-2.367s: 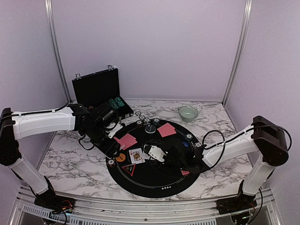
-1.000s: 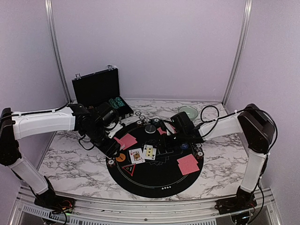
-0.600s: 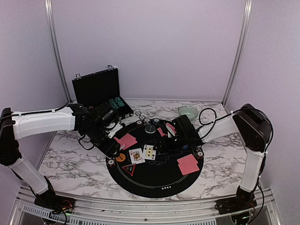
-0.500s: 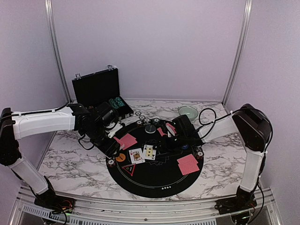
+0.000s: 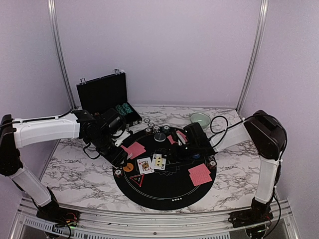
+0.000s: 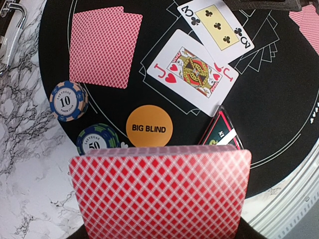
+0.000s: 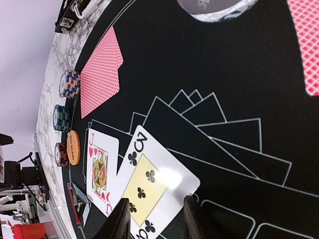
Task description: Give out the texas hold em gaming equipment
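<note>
My left gripper [image 5: 118, 152] is clamped on a deck of pinkish-red-backed playing cards [image 6: 160, 191] over the left rim of the round black felt mat [image 5: 164, 191]. My right gripper [image 7: 157, 219] hangs with its jaws apart just above the face-up three of clubs [image 7: 149, 181], which lies beside the jack of hearts [image 7: 101, 169].

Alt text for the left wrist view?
A red-backed deck stands upright, held close to the camera, over a black mat. Beyond it lie a face-up jack of hearts and three of clubs, an orange BIG BLIND disc, two chip stacks and two face-down cards.
</note>
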Robot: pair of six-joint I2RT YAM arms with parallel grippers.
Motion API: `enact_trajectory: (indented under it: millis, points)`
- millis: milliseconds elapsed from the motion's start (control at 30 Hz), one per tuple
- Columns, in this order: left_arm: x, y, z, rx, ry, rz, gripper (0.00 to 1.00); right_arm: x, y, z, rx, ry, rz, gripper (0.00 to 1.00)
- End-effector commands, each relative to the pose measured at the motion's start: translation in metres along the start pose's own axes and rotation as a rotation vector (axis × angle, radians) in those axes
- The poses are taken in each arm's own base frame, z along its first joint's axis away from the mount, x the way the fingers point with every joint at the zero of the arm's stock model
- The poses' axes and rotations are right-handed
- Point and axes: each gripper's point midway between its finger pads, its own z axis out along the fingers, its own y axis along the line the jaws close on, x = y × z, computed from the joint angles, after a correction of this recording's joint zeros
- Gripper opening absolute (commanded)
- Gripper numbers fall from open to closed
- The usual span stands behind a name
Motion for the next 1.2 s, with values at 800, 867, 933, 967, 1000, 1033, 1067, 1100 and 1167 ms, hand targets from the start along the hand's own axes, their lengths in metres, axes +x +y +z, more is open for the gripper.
enact_trajectory:
  millis: [800,867,933,967,1000,1033,1067,1100,1167]
  points:
    - [-0.01,0.0,-0.007,0.014,-0.045,0.006,0.5,0.006,0.011,0.025,-0.019,0.071,-0.039,0.36]
    - [-0.01,0.0,-0.007,0.014,-0.045,0.005,0.5,0.007,0.014,0.025,-0.022,0.073,-0.041,0.36]
    - [-0.01,0.0,-0.008,0.015,-0.047,0.005,0.5,0.009,0.014,0.024,-0.02,0.073,-0.037,0.36]
    - [-0.01,-0.001,-0.007,0.016,-0.046,0.006,0.5,0.01,0.013,0.024,-0.018,0.07,-0.036,0.36]
    - [-0.01,0.0,-0.008,0.015,-0.048,0.005,0.5,0.01,0.013,0.023,-0.015,0.07,-0.035,0.35]
    - [-0.01,0.0,-0.008,0.016,-0.047,0.005,0.5,0.01,0.012,0.023,-0.014,0.07,-0.033,0.36]
    - [-0.01,-0.001,-0.008,0.017,-0.047,0.005,0.5,0.01,0.012,0.023,-0.013,0.069,-0.031,0.36]
    - [-0.01,-0.001,-0.008,0.017,-0.047,0.006,0.5,0.01,0.012,0.022,-0.013,0.068,-0.031,0.35]
    - [-0.011,-0.001,-0.008,0.021,-0.05,0.005,0.5,0.01,0.012,0.021,-0.009,0.063,-0.03,0.36]
